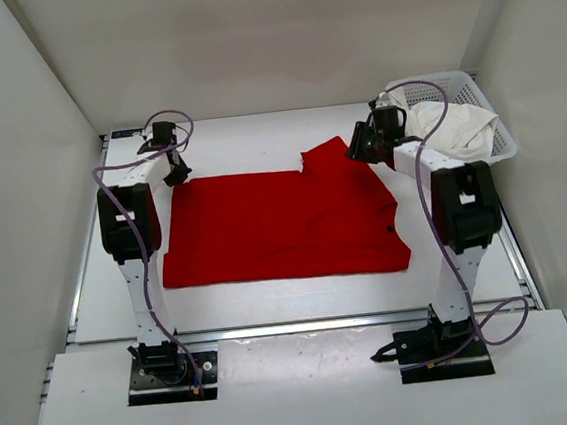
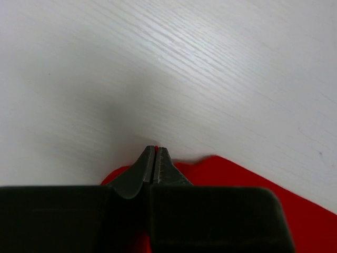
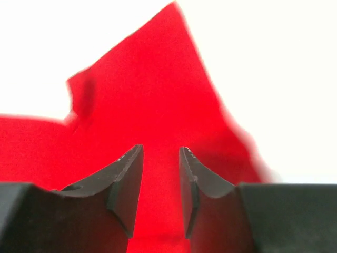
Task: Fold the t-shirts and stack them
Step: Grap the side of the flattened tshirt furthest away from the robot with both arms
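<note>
The red t-shirt [image 1: 280,228] lies spread flat in the middle of the table, with one sleeve sticking up at its far right. My left gripper [image 1: 177,172] is at the shirt's far left corner. In the left wrist view this gripper [image 2: 156,150] is shut, with a sliver of the red t-shirt [image 2: 253,184] pinched between its tips. My right gripper [image 1: 358,150] hovers at the sleeve. Seen from the right wrist, this gripper [image 3: 160,150] is open, the red t-shirt [image 3: 147,84] below it and nothing between the jaws. A white t-shirt [image 1: 451,126] lies crumpled in the basket.
A white mesh basket [image 1: 472,84] stands at the back right corner, just behind the right arm. White walls close in the table on the left, back and right. Bare table [image 1: 256,140] lies beyond the red shirt.
</note>
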Robot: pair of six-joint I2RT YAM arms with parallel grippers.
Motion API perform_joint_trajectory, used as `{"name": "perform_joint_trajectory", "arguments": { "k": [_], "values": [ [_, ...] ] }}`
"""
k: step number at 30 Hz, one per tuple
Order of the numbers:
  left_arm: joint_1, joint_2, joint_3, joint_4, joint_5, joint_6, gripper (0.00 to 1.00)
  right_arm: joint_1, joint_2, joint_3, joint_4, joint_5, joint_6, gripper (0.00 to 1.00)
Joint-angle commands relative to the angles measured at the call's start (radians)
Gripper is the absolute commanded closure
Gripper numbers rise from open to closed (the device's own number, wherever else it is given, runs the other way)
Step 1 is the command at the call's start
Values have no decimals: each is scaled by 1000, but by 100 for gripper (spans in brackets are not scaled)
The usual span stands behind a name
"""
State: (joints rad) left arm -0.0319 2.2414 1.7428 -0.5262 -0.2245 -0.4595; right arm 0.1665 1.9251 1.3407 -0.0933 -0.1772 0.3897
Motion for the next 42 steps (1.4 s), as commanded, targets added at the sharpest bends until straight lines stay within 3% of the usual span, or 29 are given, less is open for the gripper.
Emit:
{"name": "perform_joint_trajectory", "arguments": {
  "k": [1,11,16,18,22,32,37,40,42],
  "values": [
    [-33,-129,-37,57,-12,12,100,-36,144,159,-63,96,-57,67],
    [-26,-147,-68,74,17,10,100,-38,613,856,-425,61,-118,63],
    [-17,-154,-84,72,33,-5,100,-33,834,1315,-626,12,-109,59],
    [-17,-160,-95,89,48,-13,100,-38,882,1397,-648,-7,-86,57],
    [-17,-177,-115,97,53,-21,100,-59,848,1299,-611,-74,-46,62],
    [-19,-187,-121,110,65,-27,100,-45,864,1330,-645,-117,-60,88],
    [-14,-189,-127,111,71,-27,100,-39,865,1330,-639,-128,-64,66],
    [-14,-184,-124,114,71,-28,100,-42,877,1330,-643,-148,-60,72],
    [-13,-187,-123,114,71,-27,100,-51,874,1339,-645,-153,-63,85]
  ]
}}
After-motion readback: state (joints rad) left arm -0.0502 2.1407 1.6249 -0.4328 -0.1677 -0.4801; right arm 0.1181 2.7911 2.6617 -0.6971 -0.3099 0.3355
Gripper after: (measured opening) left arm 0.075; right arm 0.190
